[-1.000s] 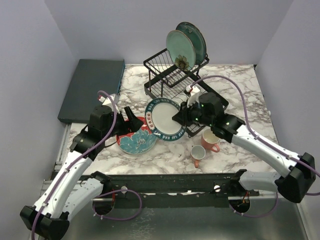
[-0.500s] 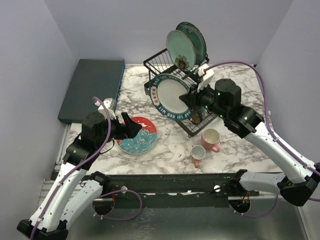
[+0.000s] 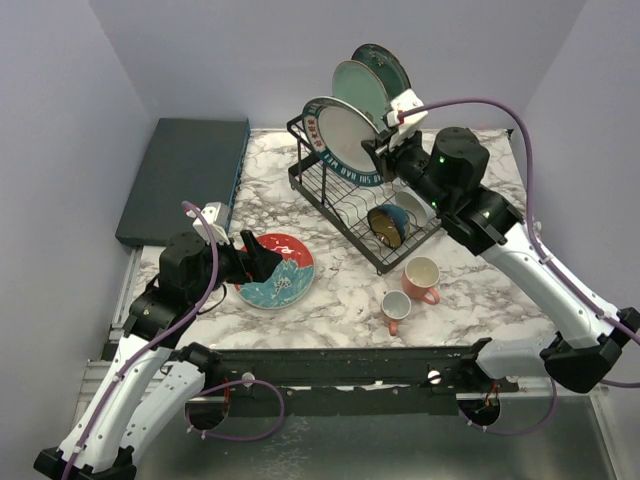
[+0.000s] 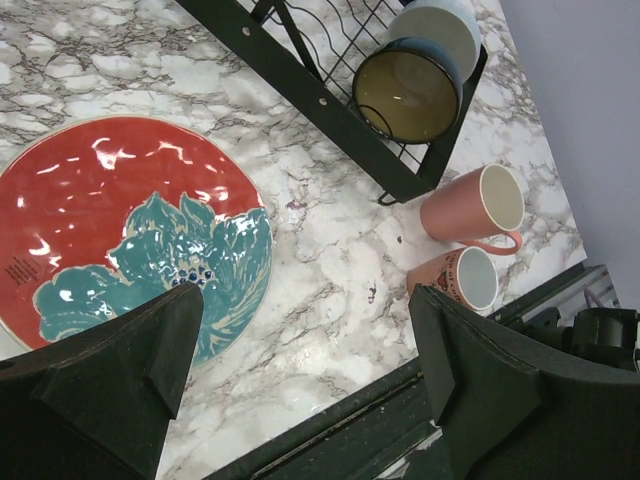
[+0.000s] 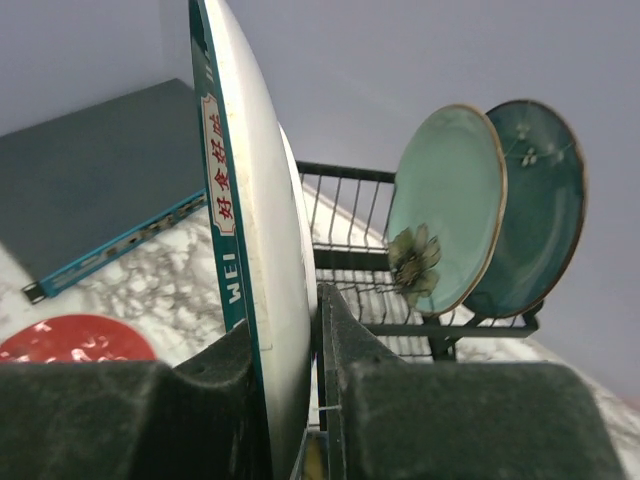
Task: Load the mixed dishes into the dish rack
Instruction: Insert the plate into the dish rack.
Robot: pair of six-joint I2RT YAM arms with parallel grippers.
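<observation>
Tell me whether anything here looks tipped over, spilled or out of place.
One thing: the smaller pink mug near the table's front edge seems to lie on its side, while the other pink mug beside it stands upright. No spill or damage shows.

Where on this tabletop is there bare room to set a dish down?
Bare marble lies between the dark slab and the dish rack, and between the red plate and the mugs. It is crowded at the rack's near corner, where bowls and mugs sit close.
</observation>
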